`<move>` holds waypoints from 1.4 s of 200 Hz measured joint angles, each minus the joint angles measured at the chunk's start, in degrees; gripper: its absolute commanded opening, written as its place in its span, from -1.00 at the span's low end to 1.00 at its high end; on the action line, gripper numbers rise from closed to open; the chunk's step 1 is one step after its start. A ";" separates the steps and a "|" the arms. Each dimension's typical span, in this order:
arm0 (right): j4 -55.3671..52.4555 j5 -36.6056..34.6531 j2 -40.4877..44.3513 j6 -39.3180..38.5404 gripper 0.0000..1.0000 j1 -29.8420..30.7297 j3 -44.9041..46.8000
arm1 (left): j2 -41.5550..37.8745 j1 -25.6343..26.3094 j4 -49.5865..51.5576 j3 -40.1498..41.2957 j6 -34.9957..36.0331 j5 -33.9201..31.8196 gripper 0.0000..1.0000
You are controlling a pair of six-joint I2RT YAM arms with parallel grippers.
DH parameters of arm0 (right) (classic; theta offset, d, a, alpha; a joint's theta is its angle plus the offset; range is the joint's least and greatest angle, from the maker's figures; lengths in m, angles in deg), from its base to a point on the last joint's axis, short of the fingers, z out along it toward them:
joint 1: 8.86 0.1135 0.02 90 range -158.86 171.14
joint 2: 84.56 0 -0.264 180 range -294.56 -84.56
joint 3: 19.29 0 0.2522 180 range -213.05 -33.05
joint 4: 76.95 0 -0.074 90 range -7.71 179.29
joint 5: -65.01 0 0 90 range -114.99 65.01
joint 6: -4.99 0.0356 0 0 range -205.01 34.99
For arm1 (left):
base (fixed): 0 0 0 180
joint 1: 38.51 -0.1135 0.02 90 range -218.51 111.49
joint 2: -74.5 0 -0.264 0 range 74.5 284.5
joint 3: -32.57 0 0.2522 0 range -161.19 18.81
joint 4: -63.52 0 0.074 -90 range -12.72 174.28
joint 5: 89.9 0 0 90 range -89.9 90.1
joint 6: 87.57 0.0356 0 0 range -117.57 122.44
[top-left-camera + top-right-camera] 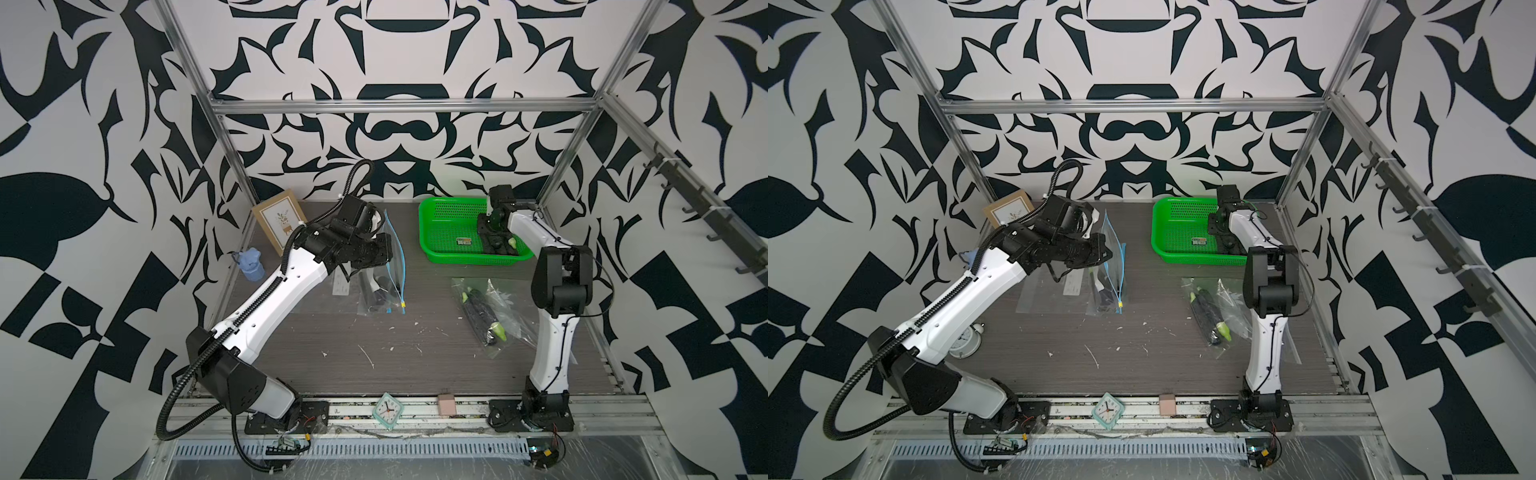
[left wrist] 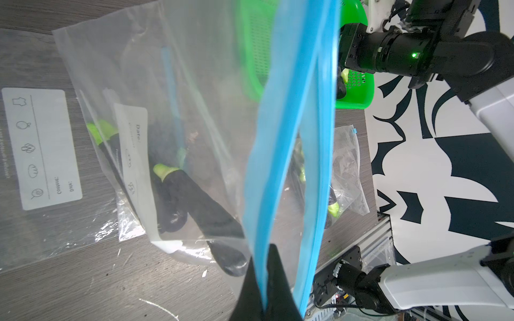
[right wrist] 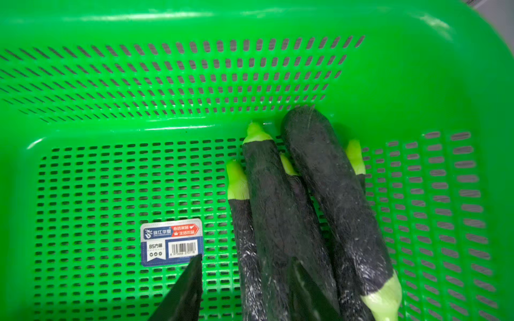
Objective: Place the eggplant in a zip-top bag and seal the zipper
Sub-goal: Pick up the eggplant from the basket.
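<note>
1. Blue zipper strip point(image 2: 292, 139) of the clear zip-top bag point(image 2: 194, 69) was pinched between the left fingers point(image 2: 275, 278), which were pressed together on it. The bag hung from them with its mouth parted.
2. Down in the green basket point(image 3: 111, 133), the right fingers point(image 1: 497, 244) stood partly spread with an eggplant point(image 3: 250, 250) from a small pile between them. Whether they gripped it could not be told.
3. By the look of it, the task was in its first half. The bag was held ready, but the eggplant was not yet lifted, nothing seemed to be in the held bag, and the zipper was unsealed.
4. Beneath the left fingers lay other bags point(image 2: 178, 200) with eggplants inside. One more filled bag point(image 1: 484, 316) lay well apart from both pairs of fingers.
5. Grey wood-grain worktop point(image 1: 395, 332), flecked with white scraps, carried everything. Black-and-white patterned walls point(image 1: 83, 124) and an aluminium frame point(image 1: 395, 106) closed the cell in.
</note>
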 measured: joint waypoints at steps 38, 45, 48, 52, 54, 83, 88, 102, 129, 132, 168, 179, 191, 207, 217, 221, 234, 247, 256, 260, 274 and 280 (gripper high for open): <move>-0.48 -0.66 -0.42 -0.44 0.04 -0.59 -0.28 | 0.42 0.00 0.02 0.00 0.33 0.07 -1.00; -0.68 -0.70 -0.66 -0.52 0.04 -0.79 -0.52 | 0.44 0.00 0.00 0.00 0.37 0.07 -1.00; -0.74 -0.72 -0.81 -0.52 0.05 -0.87 -0.63 | 0.44 0.00 0.00 0.00 0.37 0.09 -1.00; -0.79 -0.81 -0.94 -0.57 0.05 -0.98 -0.72 | 0.46 0.00 0.02 0.00 0.39 0.09 -1.00; -0.81 -0.83 -1.03 -0.59 0.05 -1.03 -0.74 | 0.46 0.00 0.02 0.00 0.39 0.09 -1.00; -1.18 -0.92 -2.60 -0.96 0.05 -1.57 -0.98 | 0.46 -0.02 0.02 0.00 0.39 0.15 -1.00; -1.27 -0.94 -2.97 -1.05 0.06 -1.64 -1.05 | 0.46 -0.04 0.02 0.00 0.39 0.17 -1.00; -1.70 -1.05 -4.17 -1.09 0.04 -1.86 -1.42 | 0.48 -0.04 0.02 0.00 0.39 0.17 -1.00; -1.64 -1.46 -4.85 -1.14 -0.02 -2.10 -1.62 | 0.50 -0.04 0.02 0.00 0.42 0.20 -1.00; -1.66 -1.46 -4.85 -1.14 -0.04 -2.10 -1.66 | 0.50 -0.04 0.02 0.00 0.39 0.20 -1.00; -1.49 -1.29 -4.85 -1.11 -0.52 -2.12 -1.66 | 0.55 -0.04 0.02 0.00 0.44 0.42 -1.00; -1.31 -1.01 -4.81 -0.83 -0.54 -2.10 -1.60 | 0.57 -0.07 0.02 0.00 0.46 0.42 -1.00; -1.27 -0.55 -4.39 -0.90 -0.56 -2.10 -1.16 | 0.57 -0.11 0.00 -0.02 0.57 0.44 -1.00; -1.01 0.31 -3.15 -0.61 -0.57 -2.10 0.31 | 0.59 -0.20 0.00 -0.02 0.74 0.46 -1.00; -1.01 1.18 -1.40 -0.15 -0.60 -2.12 1.73 | 0.59 -0.22 0.00 0.00 0.83 0.46 -1.00; -0.96 1.60 -0.70 0.04 -0.60 -2.12 2.32 | 0.59 -0.24 0.00 0.00 0.83 0.46 -1.00; -0.57 2.99 2.43 0.72 -0.61 -2.12 4.44 | 0.59 -0.26 0.00 0.00 0.85 0.48 -1.00; -0.63 4.85 6.51 1.73 -0.63 -2.12 6.51 | 0.59 -0.26 -0.04 0.00 0.85 0.50 -1.00; -0.26 6.80 9.92 2.71 -0.65 -2.12 8.11 | 0.59 -0.26 -0.26 0.00 0.85 0.59 -1.00; 0.13 7.72 11.61 3.17 -0.66 -2.12 9.07 | 0.59 -0.26 -0.42 0.00 0.85 0.61 -1.00; 0.98 11.13 17.59 4.87 -0.66 -2.05 12.52 | 0.59 -0.26 -1.03 0.00 0.85 0.68 -1.00; 1.14 12.57 20.24 5.62 -0.66 -1.99 14.01 | 0.59 -0.26 -1.29 0.00 0.85 0.68 -1.00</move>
